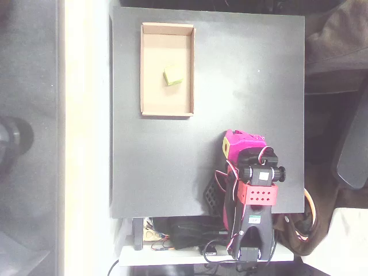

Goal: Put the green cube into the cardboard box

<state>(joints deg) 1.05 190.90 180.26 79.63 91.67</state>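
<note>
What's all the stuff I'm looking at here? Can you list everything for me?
cardboard box: one, tan, upper left of the black board.
green cube: one, lime green, lying inside the box near its middle.
black board: one, matte black, centre of the overhead view.
cables: a bundle, dark, below the board's lower edge.
robot arm: one, magenta and black with a red part, folded at the board's lower right.
gripper: one, magenta with a yellow face, apart from the box.

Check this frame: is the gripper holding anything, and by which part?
Nothing is held. The green cube lies inside the cardboard box, far from the gripper.
</note>
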